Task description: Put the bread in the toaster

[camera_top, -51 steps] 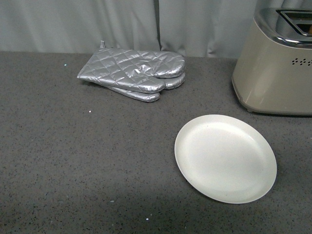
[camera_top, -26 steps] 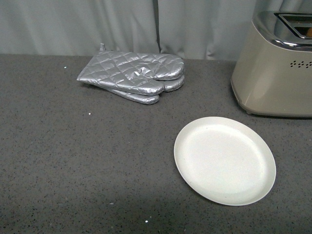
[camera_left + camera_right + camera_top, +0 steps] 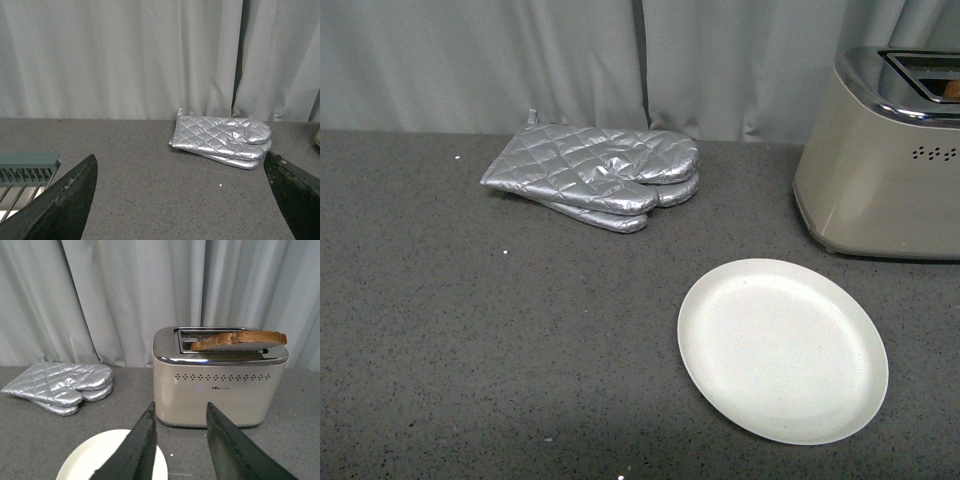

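So the bread is lying flat across the chrome top of the toaster, kind of tilted over the slots rather than dropped down into one; from the front view only a tiny brown sliver of it peeks out at the toaster's top edge, so the right wrist view is the one to trust here. The toaster sits at the back right of the dark speckled counter, up against the grey curtain. In front of it, a little apart, there's a bare cream plate. Over to the left of the toaster is a stack of silver quilted mitts, well apart from the plate. The right gripper is empty, fingers parted a moderate amount, hanging back on the near side of the plate and aimed at the toaster. The left gripper is spread really wide with nothing in it, facing the mitts, and there's a greenish rack thing at the edge of its view that I can't quite identify.
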### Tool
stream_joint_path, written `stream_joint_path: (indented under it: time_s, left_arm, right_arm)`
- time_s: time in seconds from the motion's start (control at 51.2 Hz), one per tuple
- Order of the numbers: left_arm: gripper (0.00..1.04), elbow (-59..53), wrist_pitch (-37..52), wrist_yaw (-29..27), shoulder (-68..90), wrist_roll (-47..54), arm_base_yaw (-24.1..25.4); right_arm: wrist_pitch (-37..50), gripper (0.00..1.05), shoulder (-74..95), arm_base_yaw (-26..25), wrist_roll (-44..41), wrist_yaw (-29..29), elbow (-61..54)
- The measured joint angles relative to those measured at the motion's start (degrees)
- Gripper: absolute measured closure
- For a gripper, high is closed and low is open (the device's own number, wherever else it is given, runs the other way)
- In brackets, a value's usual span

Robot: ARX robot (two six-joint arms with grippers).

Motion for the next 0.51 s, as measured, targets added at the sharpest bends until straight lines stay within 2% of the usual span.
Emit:
stream_joint_path:
  time_s: [0.078, 0.137, 0.312, 0.507]
  left_arm:
    - [0.07, 0.0, 0.0, 0.02, 0.0, 0.0, -0.02]
    - [0.07, 0.0, 0.0, 0.02, 0.0, 0.0, -0.02]
    - [0.07, 0.0, 0.0, 0.02, 0.0, 0.0, -0.02]
    - [0.07, 0.0, 0.0, 0.02, 0.0, 0.0, -0.02]
  right_arm:
    - [-3.76, 0.95, -3.69, -5.25, 0.02, -5.09, 0.0]
    - [-5.05, 1.04, -5.25, -7.89, 0.02, -7.32, 0.0]
    - [-8.26, 1.04, -8.39, -16.87, -0.07, -16.2, 0.0]
    - [-9.51, 1.04, -9.64, -22.53, -0.07, -22.23, 0.0]
